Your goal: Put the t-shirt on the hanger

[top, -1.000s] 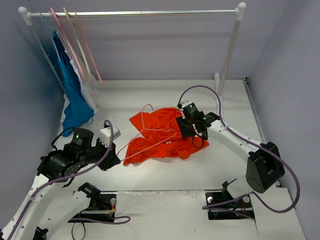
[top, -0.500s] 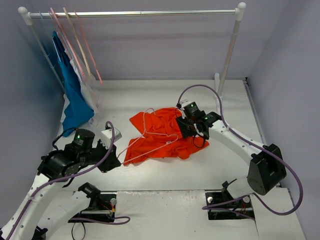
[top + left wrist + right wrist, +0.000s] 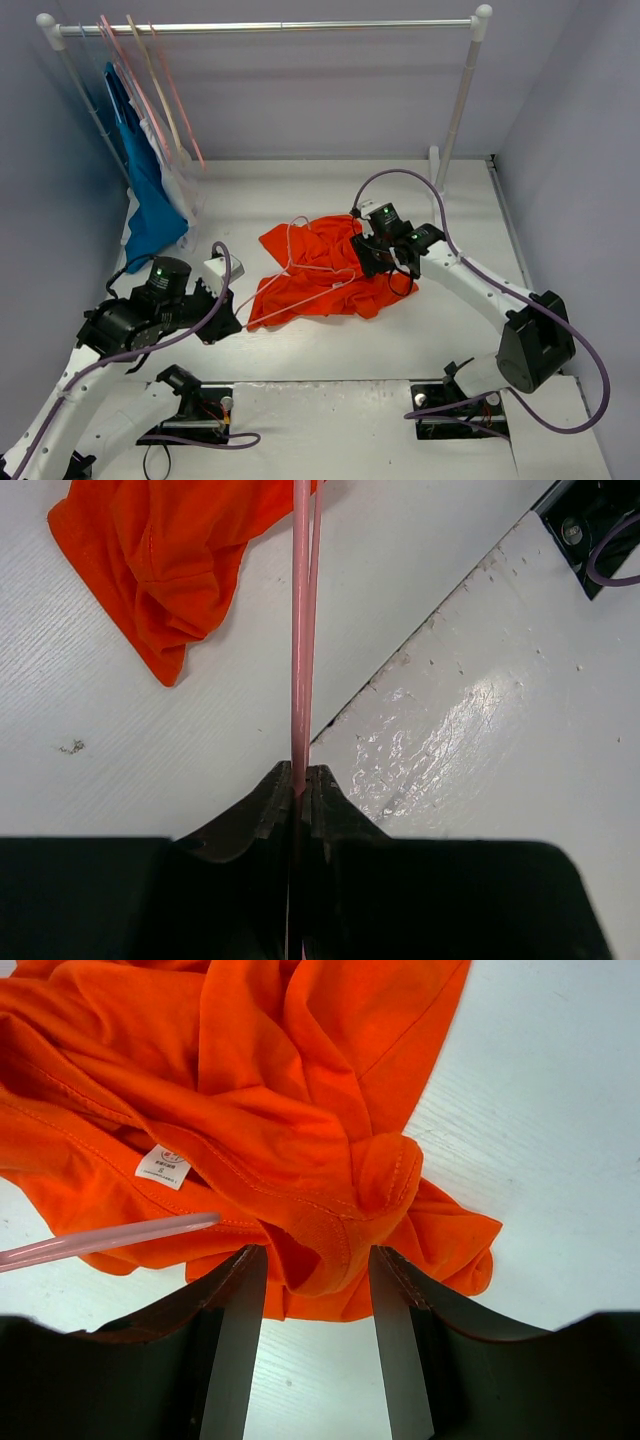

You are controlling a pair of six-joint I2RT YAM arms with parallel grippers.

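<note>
Rack [image 3: 270, 26]: white, across table's [image 3: 330, 190] far side
Blue garment [image 3: 148, 195]: hangs at left end
White garment [image 3: 180, 180]: just beside blue

hanger [image 3: 300, 630]: ran off the left wrist view's top edge; its held end was hidden inside the left gripper [image 3: 300, 772].
t-shirt [image 3: 250, 1090]: was cut by the right wrist view's top and left edges.
label [image 3: 163, 1166]: print was too small to read.
right gripper [image 3: 318, 1260]: whether it pinched the fold was unclear.
</note>
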